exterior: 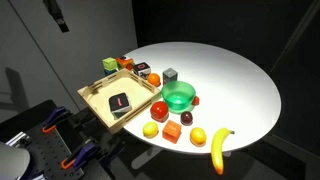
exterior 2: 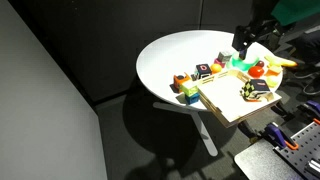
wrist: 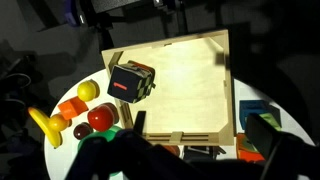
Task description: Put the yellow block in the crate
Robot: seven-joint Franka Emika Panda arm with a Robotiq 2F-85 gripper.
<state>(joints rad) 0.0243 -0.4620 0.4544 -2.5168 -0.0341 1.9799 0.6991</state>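
Note:
The yellow block (exterior: 110, 65) is a small yellow-green cube on the white table, just beyond the crate's far corner. It also shows in an exterior view (exterior 2: 187, 91). The crate (exterior: 96, 90) is a shallow light-wood tray at the table's edge, seen in both exterior views (exterior 2: 222, 100) and filling the wrist view (wrist: 190, 90). A black cube with a red mark (wrist: 130, 82) lies in it. My gripper (exterior 2: 241, 44) hangs high above the crate, open and empty. Its dark fingers frame the bottom of the wrist view (wrist: 185, 152). I cannot make out the yellow block in the wrist view.
Other blocks (exterior: 143, 70) stand in a row behind the crate, with a grey cube (exterior: 171, 74) next to them. A green bowl (exterior: 180, 96), a red fruit (exterior: 160, 109), two lemons (exterior: 151, 129), orange blocks (exterior: 172, 132) and a banana (exterior: 219, 148) lie beside the crate.

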